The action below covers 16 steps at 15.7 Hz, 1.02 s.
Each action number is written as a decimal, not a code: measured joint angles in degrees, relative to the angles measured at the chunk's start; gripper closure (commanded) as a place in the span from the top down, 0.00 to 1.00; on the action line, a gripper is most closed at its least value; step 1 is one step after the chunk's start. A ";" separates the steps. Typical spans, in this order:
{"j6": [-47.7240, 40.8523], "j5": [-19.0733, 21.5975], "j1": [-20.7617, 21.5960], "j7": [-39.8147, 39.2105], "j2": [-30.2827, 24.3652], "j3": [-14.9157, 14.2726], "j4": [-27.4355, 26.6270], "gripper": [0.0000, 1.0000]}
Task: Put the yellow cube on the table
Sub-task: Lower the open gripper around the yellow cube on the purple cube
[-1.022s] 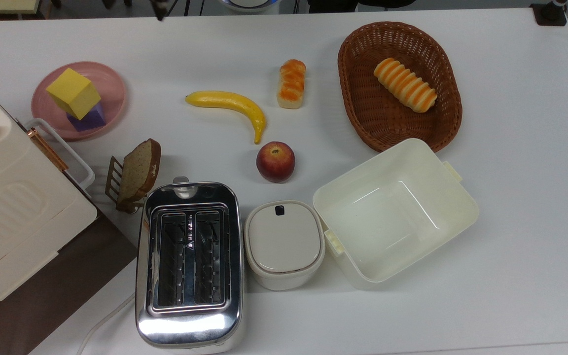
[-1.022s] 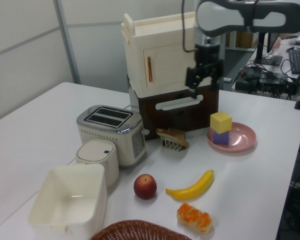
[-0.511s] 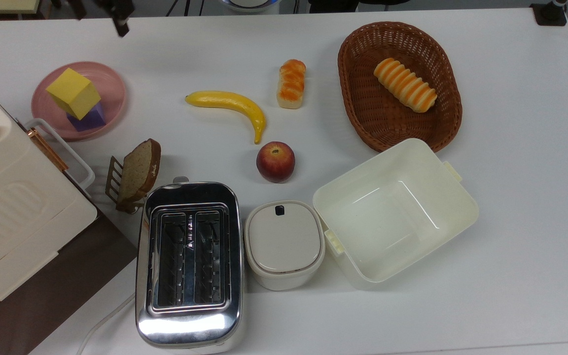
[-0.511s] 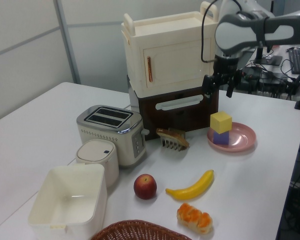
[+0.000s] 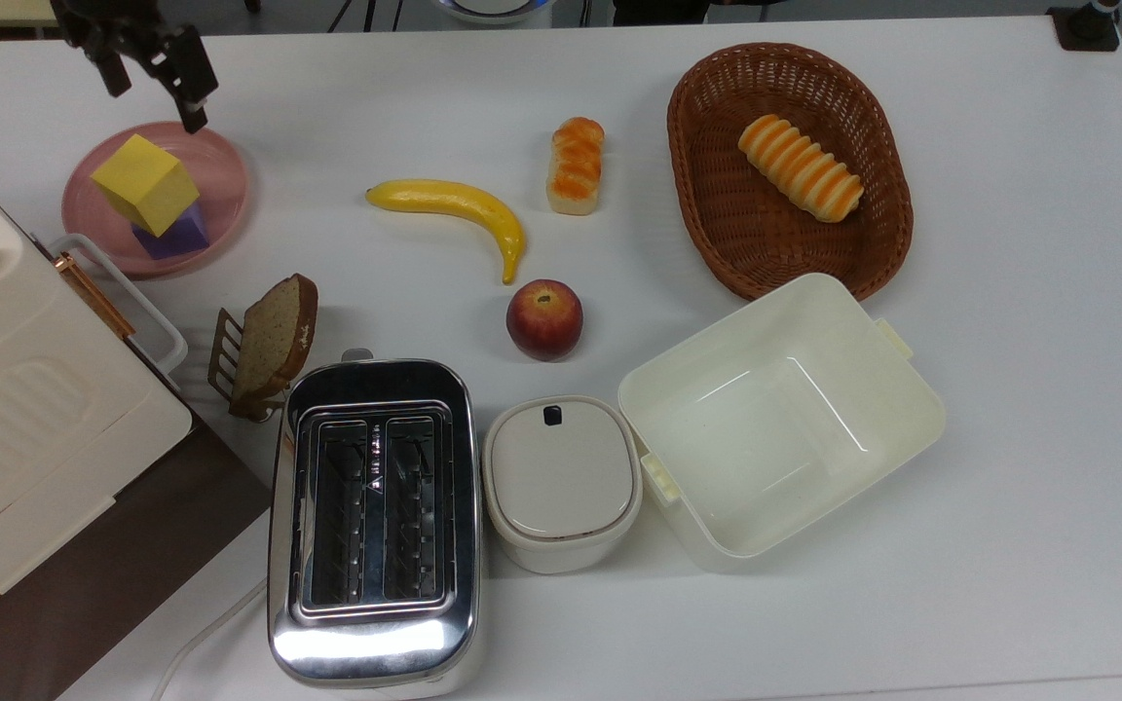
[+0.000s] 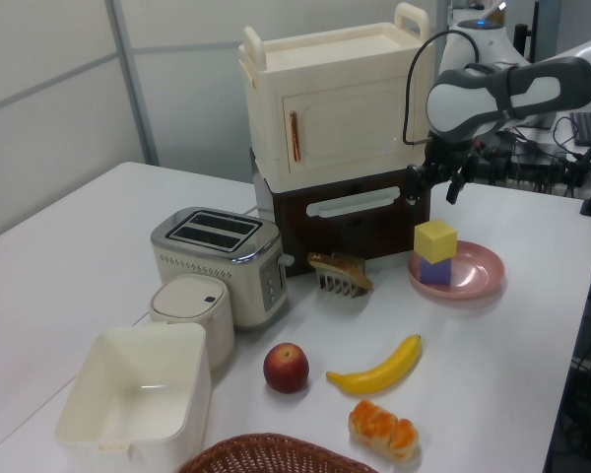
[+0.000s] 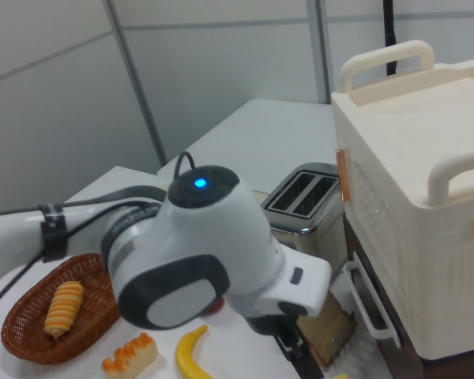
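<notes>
The yellow cube (image 5: 144,183) (image 6: 435,239) sits tilted on top of a smaller purple cube (image 5: 181,234) (image 6: 435,271), both on a pink plate (image 5: 230,175) (image 6: 485,272) at the top view's left. My gripper (image 5: 154,92) (image 6: 433,187) hangs open just above the cube and a little behind it, its dark fingers (image 5: 193,105) spread and holding nothing. The white table (image 5: 1009,389) (image 6: 79,246) stretches around the plate. In the right view the plate lies mostly below the bottom edge.
A tall cream cabinet (image 5: 25,409) (image 6: 325,108) stands close beside the plate. A toast rack with a bread slice (image 5: 269,341), toaster (image 5: 371,516), banana (image 5: 454,209), apple (image 5: 544,319), bread roll (image 5: 577,164), lidded pot (image 5: 561,482), cream box (image 5: 780,419) and basket (image 5: 717,243) fill the middle.
My gripper has travelled to the top view's left and come down, from beyond the table's far edge to just above the yellow cube. Its fingers stay spread.
</notes>
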 measured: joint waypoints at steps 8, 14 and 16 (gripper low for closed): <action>4.24 0.00 -0.88 -0.02 4.81 0.11 -0.07 1.00; 4.25 0.00 -1.18 -0.03 5.11 0.12 -0.06 1.00; 4.25 0.00 -1.73 -0.03 5.19 0.11 -0.06 1.00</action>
